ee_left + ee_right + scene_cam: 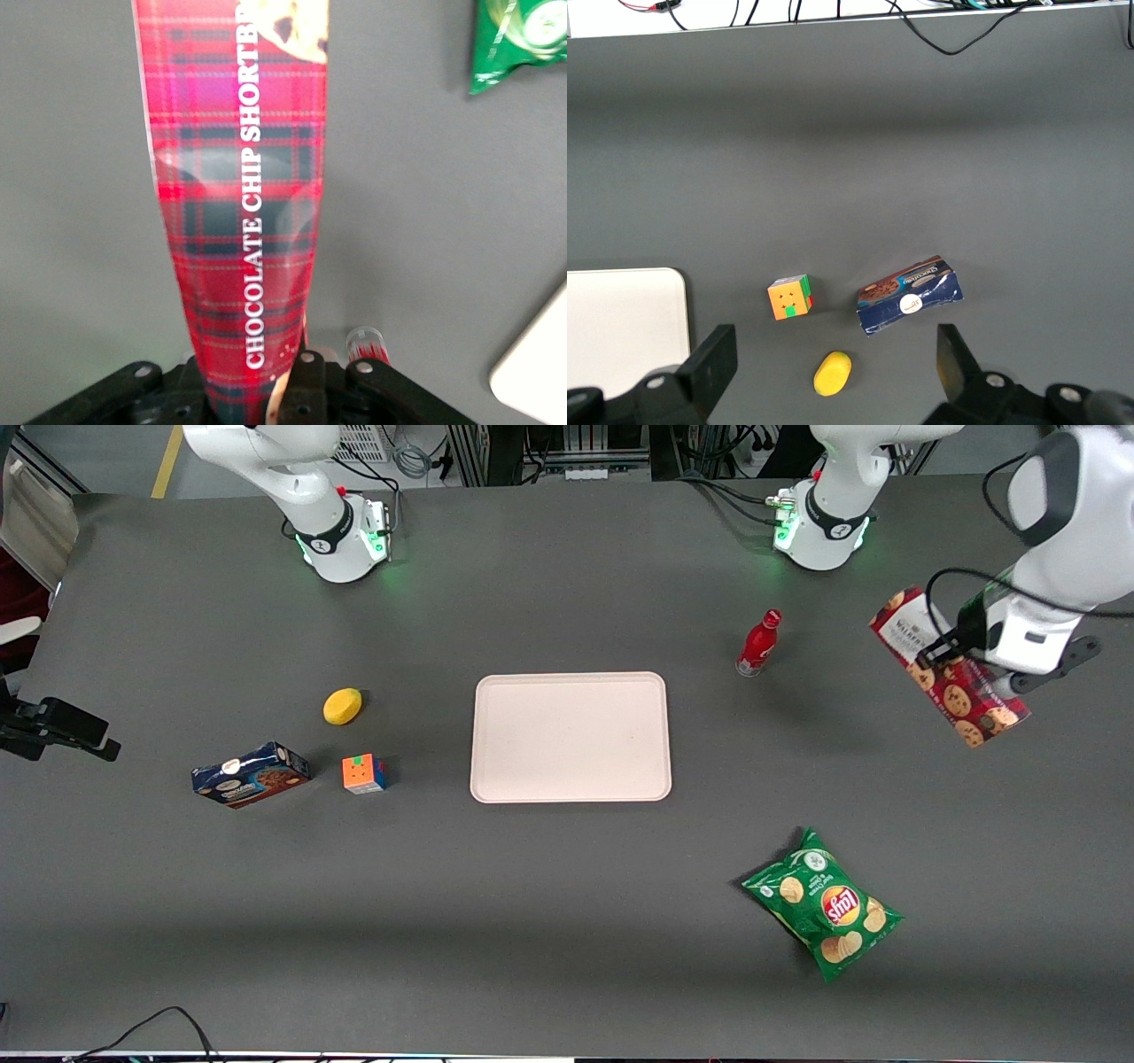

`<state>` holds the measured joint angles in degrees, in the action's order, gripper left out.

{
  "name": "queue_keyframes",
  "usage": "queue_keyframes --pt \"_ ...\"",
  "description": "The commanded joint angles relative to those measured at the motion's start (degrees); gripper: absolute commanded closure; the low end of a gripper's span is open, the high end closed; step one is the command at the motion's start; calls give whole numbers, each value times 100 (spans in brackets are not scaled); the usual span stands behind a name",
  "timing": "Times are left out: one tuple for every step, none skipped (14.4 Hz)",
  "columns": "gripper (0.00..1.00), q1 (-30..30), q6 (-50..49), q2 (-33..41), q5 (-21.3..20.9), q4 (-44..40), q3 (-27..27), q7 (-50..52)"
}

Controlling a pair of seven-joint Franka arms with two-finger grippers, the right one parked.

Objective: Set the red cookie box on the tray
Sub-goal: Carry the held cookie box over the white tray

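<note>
Nearest the front camera lay a green chip bag (822, 904) on the surface (567, 921); toward the working arm's end, the claw (961, 657) held the red cookie box (948, 669) tilted in the air, well apart from the tray (570, 737). From the left wrist, the claw (257, 390) pinched the tartan box (237, 190) above bare surface.

The front camera looks down from high up at the whole table (567, 974). The left wrist camera sits very close above the gripper (283, 390), looking along the red cookie box (239, 204). Both show the tray (570, 737), the red bottle (758, 644) at its 2 o'clock, and the green chip bag (822, 903).
</note>
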<state>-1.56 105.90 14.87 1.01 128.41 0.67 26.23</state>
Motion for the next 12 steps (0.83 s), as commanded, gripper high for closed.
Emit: queue_keyframes --pt "82 42 -843 -10 128 -852 222 -74" --pt "82 42 -896 -10 128 -931 380 -91" --pt "81 42 -940 -10 128 -1001 521 -144" --pt "81 50 -1010 -19 163 -1072 705 -283" --pt "81 50 -1045 -19 241 -1177 959 -346" --pt "81 50 -1054 -36 285 -1265 1275 -346" --pt "82 50 -1020 -45 303 -1300 1626 -285" --pt "82 50 -950 -71 312 -1353 1995 -267" --pt "82 50 -914 -141 338 -1432 2312 -258" --pt "82 50 -844 -246 495 -1502 2533 -258" --pt "81 50 -739 -343 723 -1546 2665 -258" --pt "77 50 -625 -457 873 -1599 2780 -267"
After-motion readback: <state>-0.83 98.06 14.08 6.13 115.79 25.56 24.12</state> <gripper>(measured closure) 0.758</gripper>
